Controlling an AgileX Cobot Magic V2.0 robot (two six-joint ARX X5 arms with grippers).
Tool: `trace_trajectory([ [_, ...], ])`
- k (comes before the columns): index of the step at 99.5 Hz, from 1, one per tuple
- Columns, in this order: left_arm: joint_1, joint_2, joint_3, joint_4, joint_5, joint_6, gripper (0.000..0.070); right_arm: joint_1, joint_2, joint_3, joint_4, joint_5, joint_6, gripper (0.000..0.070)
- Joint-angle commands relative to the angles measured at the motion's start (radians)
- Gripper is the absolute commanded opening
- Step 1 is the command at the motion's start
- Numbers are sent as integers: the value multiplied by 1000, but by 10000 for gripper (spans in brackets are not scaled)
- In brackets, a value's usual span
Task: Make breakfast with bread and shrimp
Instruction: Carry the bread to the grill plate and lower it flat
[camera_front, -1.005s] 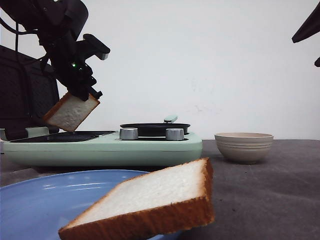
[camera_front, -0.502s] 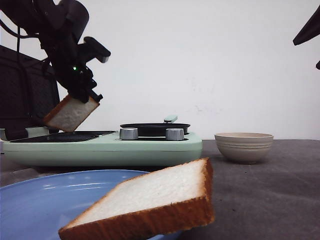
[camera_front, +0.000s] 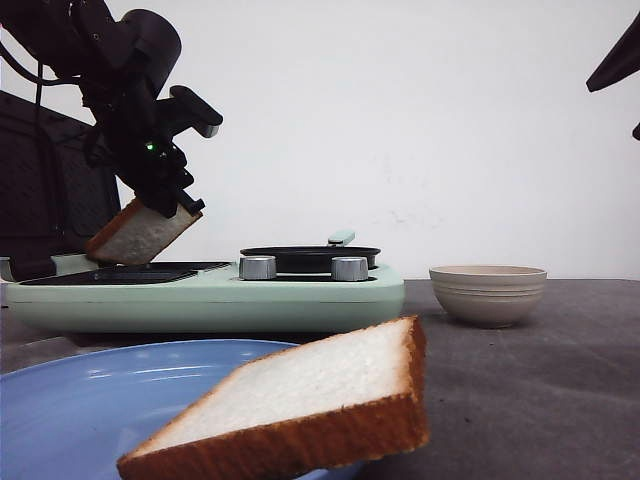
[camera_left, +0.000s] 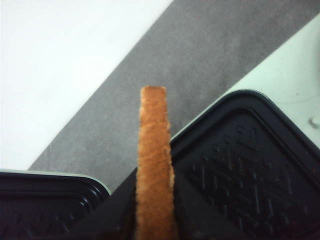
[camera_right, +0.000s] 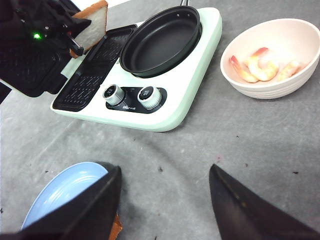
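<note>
Logging this moment from my remote station, item by item

Progress: I judge the task early. One slice of bread is in my left claw, tilted, its low corner just above or touching the black ribbed grill plate of the mint-green cooker; I cannot tell which. It is not yet laid flat. The second slice rests on the rim of the blue plate, untouched. The shrimp sit in the beige bowl, none in the pan. Left, as I read it: seat both slices, cook the shrimp, assemble.

Left claw: closed on the held slice at its upper edge; the wrist view shows only the crust edge-on between the fingers.

Right claw: empty and spread wide, hovering above the grey worktop near the plate.

Materials and shapes:
- Bread: square, soft white crumb with fine pores, golden-brown crust, rough along the edge; likely to bend or tear under a hard pinch.
- Grill plate: black, non-stick look, embossed ridges, rounded corners; a hinged lid stands open behind.
- Pan: round, shallow, matte black, empty.
- Cooker body: smooth pale green, two metal knobs in front.
- Bowl: round, ribbed outside, matte ceramic look.
- Shrimp: small, curled, orange-red and pale, glossy.
- Plate: glossy blue, shallow.
- Worktop: dark grey, slightly speckled
</note>
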Motion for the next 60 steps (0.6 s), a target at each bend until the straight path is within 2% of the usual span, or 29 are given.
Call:
trace_trajectory([
  [1,-3,21,23,-7,0,-8,194,3,5,13,7,3,-15,343],
  [21,-3,21,23,-21,35,-25,361,3,5,13,7,3,-15,343],
  [60,-14,21,23,-26,118,-58,366,3,5,13,7,3,-16,343],
])
